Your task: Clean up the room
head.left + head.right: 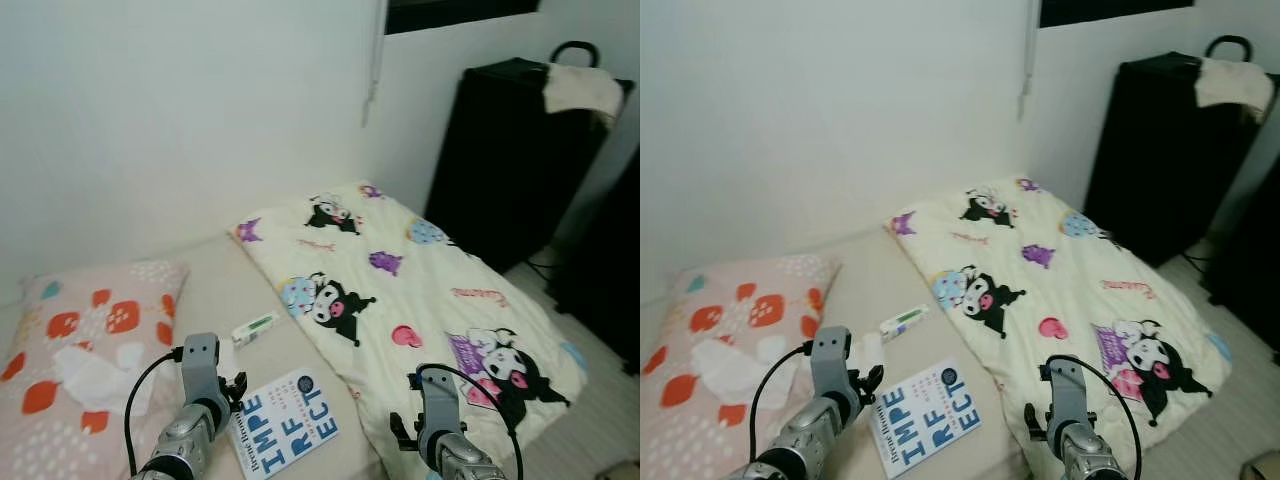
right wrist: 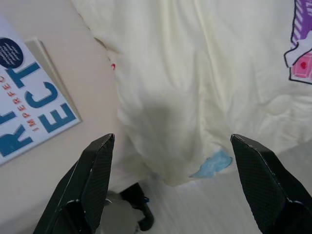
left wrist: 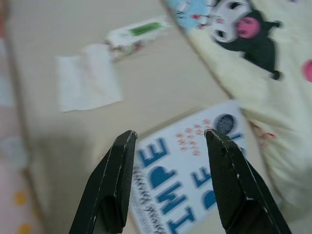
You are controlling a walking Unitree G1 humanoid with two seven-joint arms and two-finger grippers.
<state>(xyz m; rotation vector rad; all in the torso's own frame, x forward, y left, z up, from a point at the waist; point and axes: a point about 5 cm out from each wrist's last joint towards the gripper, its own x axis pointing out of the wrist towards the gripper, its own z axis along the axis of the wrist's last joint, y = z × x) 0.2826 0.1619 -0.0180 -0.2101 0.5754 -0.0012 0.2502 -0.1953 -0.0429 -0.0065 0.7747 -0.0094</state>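
A white book [image 1: 290,420] with blue "IMPERFECT" lettering lies on the beige mattress [image 1: 215,285] near its front edge. Beyond it lie a small green-and-white tube [image 1: 254,327] and a flat white tissue [image 3: 87,80]. A crumpled tissue [image 1: 95,375] rests on the pink patterned pillow [image 1: 90,330] to the left. My left gripper [image 3: 170,134] hovers open above the book [image 3: 195,185], holding nothing. My right gripper [image 2: 171,139] hangs open over the front edge of the cream cartoon blanket [image 2: 195,73], also holding nothing. The book's corner [image 2: 34,107] lies beside it.
The cartoon blanket [image 1: 400,290] covers the bed's right half. A tall black cabinet [image 1: 510,160] with a cream cloth [image 1: 580,88] on top stands at the back right. Pale floor [image 1: 590,400] runs along the bed's right side. White walls close off the back.
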